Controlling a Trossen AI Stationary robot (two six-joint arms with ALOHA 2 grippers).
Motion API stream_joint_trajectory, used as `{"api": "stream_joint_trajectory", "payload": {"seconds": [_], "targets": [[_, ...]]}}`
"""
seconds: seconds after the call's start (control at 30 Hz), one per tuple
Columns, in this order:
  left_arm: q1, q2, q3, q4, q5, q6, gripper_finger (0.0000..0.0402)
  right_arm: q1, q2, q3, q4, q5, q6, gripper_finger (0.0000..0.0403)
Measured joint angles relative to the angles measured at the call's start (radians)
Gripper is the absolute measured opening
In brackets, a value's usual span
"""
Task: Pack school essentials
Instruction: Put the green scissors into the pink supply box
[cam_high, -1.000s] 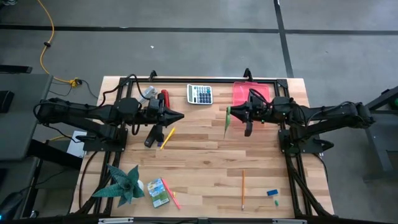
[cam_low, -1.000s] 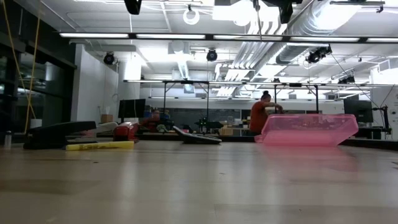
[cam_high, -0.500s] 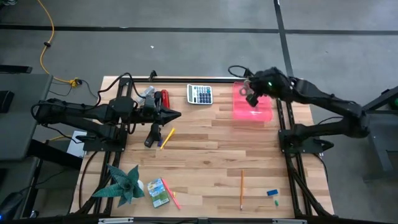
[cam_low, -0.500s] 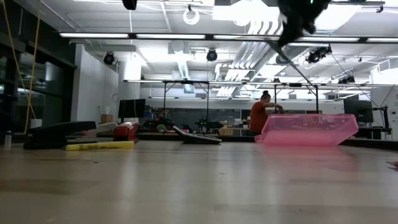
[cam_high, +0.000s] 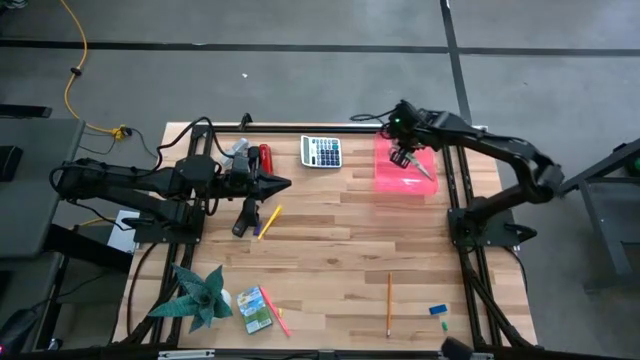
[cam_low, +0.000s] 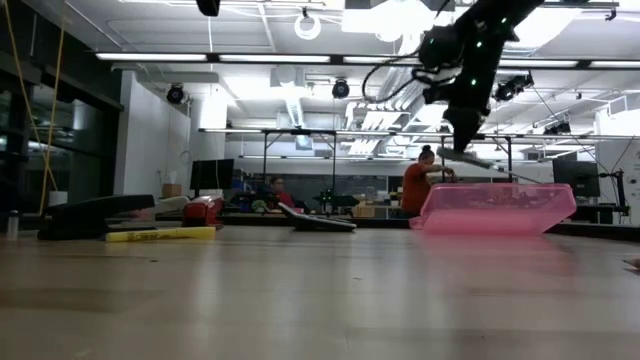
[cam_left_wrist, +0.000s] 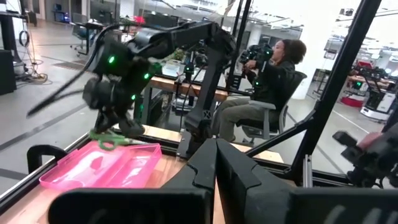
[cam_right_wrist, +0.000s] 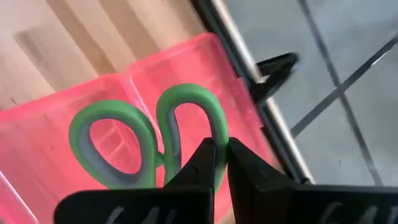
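High view, taking the pink tray (cam_high: 384, 178) as landmark. Well to its left, the left gripper (cam_high: 284, 184) is hovering with fingers pressed together, holding nothing, near the red stapler (cam_high: 265, 157). Directly above the tray, the right gripper (cam_high: 408, 160) is clamping the green-handled scissors (cam_right_wrist: 146, 144), which are hanging over the tray's compartments.
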Motion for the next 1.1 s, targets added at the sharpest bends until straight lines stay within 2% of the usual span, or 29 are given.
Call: {"api": "stream_joint_trajectory", "payload": {"seconds": [0.43, 0.73, 0.97, 1.1], "targets": [[0.0, 0.0, 0.0, -0.003, -0.013, 0.0, 0.0, 0.001, 0.215, -0.001, -0.051, -0.07, 0.062, 0.0], [0.0, 0.0, 0.0, -0.003, -0.016, 0.0, 0.0, 0.001, 0.26, -0.001, -0.05, -0.189, 0.066, 0.0], [0.0, 0.0, 0.0, -0.003, -0.019, 0.0, 0.0, 0.001, 0.282, -0.001, -0.054, -0.225, 0.101, 0.0001], [0.0, 0.0, 0.0, -0.003, -0.019, 0.0, 0.0, 0.001, 0.282, -0.001, -0.054, -0.234, 0.107, 0.0019]]}}
